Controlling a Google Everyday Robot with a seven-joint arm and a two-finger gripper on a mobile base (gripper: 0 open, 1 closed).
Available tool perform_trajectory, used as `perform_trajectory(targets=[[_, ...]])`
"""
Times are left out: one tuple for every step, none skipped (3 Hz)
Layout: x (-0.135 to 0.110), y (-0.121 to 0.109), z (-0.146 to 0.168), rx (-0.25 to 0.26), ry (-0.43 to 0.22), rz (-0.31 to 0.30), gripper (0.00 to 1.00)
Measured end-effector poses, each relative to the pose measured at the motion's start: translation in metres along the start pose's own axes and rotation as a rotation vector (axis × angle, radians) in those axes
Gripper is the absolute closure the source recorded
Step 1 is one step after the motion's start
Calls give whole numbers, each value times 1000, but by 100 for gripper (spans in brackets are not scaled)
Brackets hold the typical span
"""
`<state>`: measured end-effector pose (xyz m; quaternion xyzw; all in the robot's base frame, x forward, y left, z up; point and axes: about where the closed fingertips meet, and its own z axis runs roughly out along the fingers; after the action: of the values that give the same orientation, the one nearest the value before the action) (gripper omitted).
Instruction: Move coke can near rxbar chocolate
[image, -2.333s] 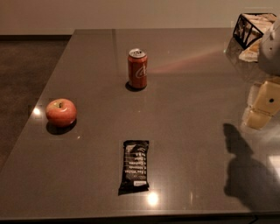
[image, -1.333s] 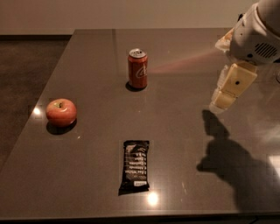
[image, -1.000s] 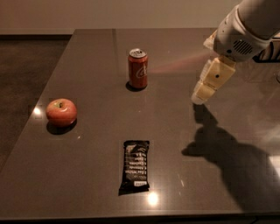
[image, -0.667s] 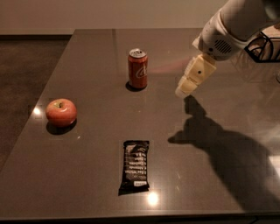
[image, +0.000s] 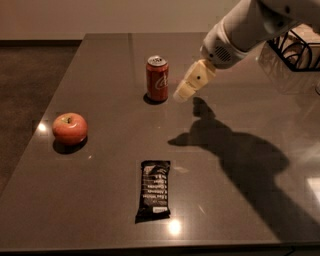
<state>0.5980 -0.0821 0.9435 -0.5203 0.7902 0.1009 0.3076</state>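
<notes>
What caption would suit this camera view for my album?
Robot gripper hovers beside upright red coke can; flat black rxbar chocolate lies nearer camera.

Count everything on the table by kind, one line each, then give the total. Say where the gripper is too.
Soda cans: 1, the coke can
Apples: 1, the apple
Snack bars: 1, the rxbar chocolate
Wire baskets: 1, the wire basket at the right edge
Total: 4
The gripper hangs close beside the coke can, on its right in the picture.

A glossy bench (image: 105, 55) and metal coke can (image: 157, 80) are seen; the hand (image: 181, 94) just beside the can is cased in matt plastic.
</notes>
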Motion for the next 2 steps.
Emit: perform_trajectory(targets=[[-20, -7, 25, -10, -61, 45, 0], [-39, -8, 49, -21, -116, 76, 0]])
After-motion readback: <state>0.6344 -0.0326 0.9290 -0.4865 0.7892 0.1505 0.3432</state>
